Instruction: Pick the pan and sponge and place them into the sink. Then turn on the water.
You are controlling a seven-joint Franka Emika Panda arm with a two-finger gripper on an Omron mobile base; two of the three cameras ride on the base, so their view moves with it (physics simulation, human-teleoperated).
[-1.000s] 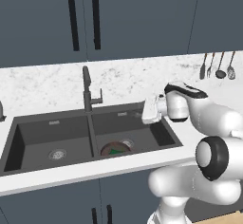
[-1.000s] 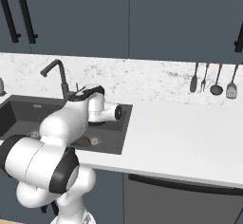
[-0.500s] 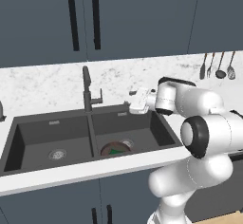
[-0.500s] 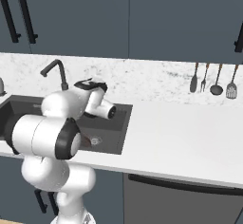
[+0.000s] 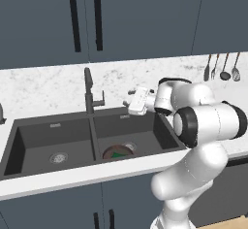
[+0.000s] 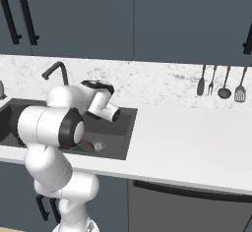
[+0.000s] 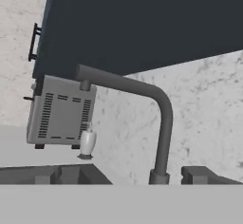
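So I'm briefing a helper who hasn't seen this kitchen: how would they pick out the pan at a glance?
Start at the large matte dark-grey double-basin sink set in the white marbled counter. Look in the basin to the right of the centre divider, below the tall dark-grey tap. The small round dark-brown pan with a reddish-brown rim lies on its floor, the only round brown thing there, with something green on it.

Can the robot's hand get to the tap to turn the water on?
Probably yes. The open gripper hangs over the sink beside the tap, and nothing stands between them.
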